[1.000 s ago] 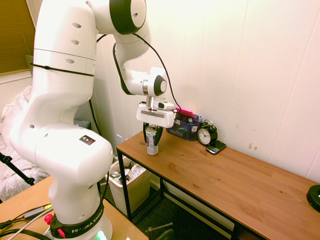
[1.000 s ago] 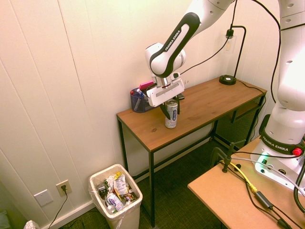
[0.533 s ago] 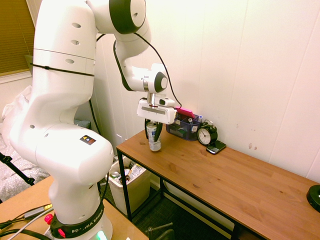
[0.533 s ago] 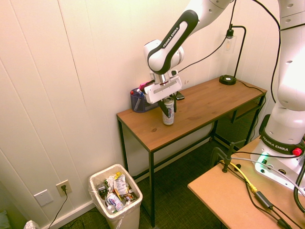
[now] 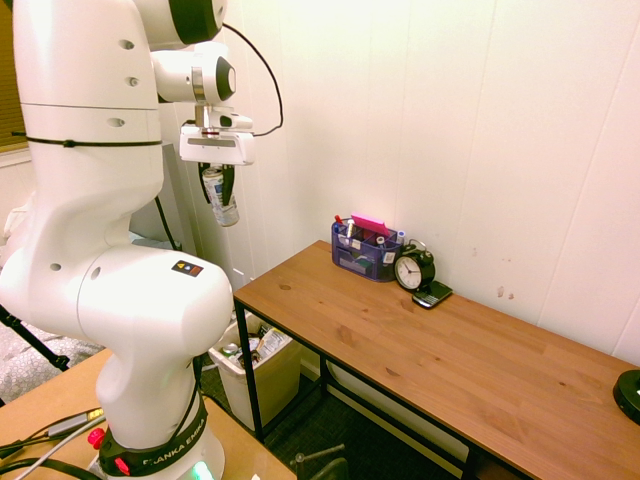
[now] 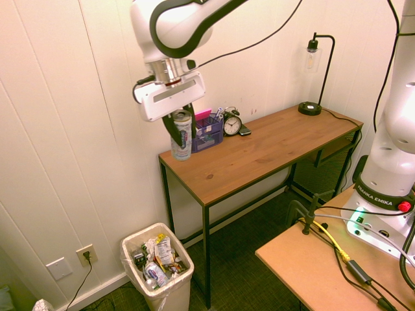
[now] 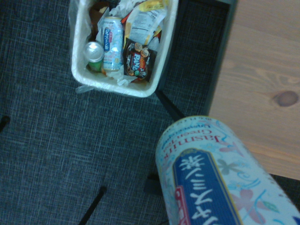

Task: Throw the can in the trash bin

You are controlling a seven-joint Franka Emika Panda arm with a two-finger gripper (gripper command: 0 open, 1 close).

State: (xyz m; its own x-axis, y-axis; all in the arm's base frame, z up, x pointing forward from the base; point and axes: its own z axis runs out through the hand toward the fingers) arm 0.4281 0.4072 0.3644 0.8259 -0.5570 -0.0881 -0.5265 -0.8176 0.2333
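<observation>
Cream-white plastic trash bin (image 6: 170,293) sits on the dark carpet at lower left of my second exterior view, beside the wooden table's (image 6: 259,155) black leg, stuffed with wrappers and smaller cans (image 7: 111,43). My gripper (image 6: 181,127) has its fingers clamped on the tall slim silver-white can (image 6: 181,136), held in the air off the table's end. At the table's back, a blue see-through organiser box (image 5: 366,254) holds pens beside a black alarm clock (image 5: 412,270).
</observation>
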